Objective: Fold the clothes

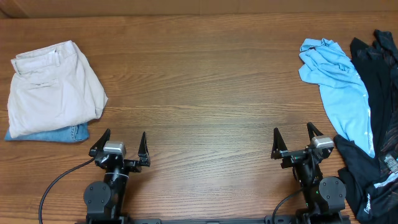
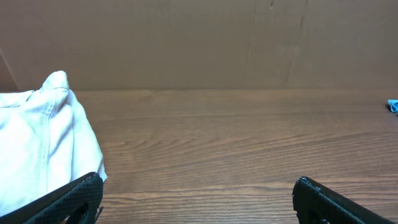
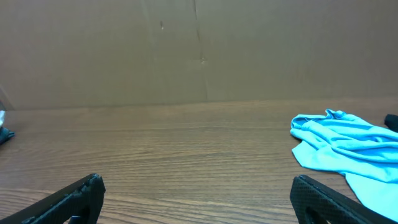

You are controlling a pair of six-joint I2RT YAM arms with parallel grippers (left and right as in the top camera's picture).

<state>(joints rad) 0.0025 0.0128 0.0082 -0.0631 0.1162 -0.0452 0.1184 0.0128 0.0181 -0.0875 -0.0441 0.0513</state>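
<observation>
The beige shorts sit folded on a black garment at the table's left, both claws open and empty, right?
No: the shorts lie on blue jeans, not a black garment; the overhead view shows it. The left claw and right claw are indeed open and empty.

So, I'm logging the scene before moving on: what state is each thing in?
shorts: folded, lying on the jeans.
jeans: under the shorts, only an edge showing.
light blue shirt: crumpled, unfolded.
dark garments: heaped, unfolded.
left gripper: open, empty.
right gripper: open, empty.
</observation>
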